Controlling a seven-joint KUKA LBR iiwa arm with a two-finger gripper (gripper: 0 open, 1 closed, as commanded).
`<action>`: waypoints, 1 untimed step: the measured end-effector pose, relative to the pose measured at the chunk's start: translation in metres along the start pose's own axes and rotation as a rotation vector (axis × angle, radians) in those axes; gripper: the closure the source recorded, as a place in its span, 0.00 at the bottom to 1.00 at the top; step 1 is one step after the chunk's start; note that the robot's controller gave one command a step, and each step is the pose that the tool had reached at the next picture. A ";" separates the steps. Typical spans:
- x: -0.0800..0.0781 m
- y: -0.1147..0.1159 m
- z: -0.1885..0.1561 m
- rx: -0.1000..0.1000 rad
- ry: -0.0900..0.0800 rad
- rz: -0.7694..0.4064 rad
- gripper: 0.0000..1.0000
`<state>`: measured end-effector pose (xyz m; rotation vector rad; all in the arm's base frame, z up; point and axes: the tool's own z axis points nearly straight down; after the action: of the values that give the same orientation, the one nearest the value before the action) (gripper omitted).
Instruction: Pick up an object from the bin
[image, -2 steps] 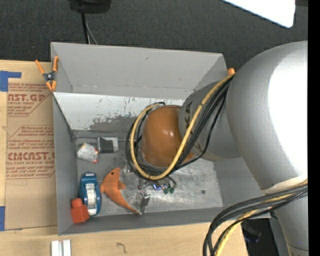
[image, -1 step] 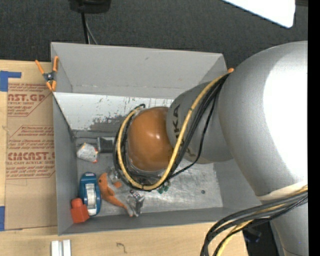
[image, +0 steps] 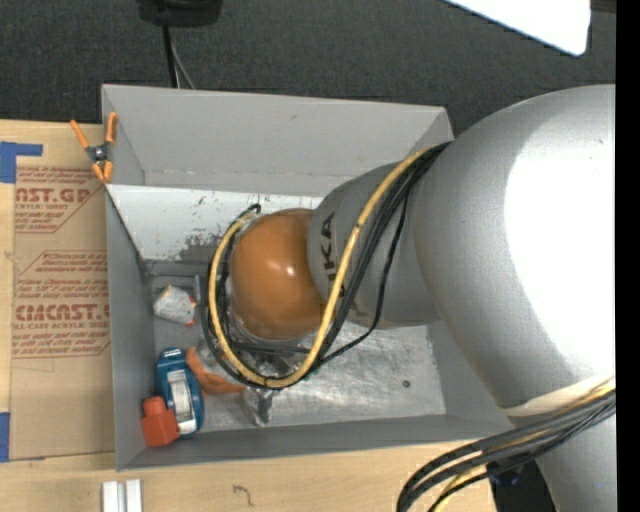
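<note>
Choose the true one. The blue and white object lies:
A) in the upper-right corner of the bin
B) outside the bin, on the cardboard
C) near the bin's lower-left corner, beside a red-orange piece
C: the blue and white object lies on the floor of the bin near its lower-left corner, with the red-orange piece right beside it and the claw to its right.

one blue tape (image: 178, 388), one red block (image: 157, 424), one white scrap (image: 173, 304), maybe one orange strip (image: 213, 378).
</note>
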<state>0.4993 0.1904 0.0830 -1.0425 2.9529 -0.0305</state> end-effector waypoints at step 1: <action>0.011 -0.024 0.011 -0.020 -0.003 -0.444 1.00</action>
<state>0.5062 0.1643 0.0726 -1.6713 2.6584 -0.0016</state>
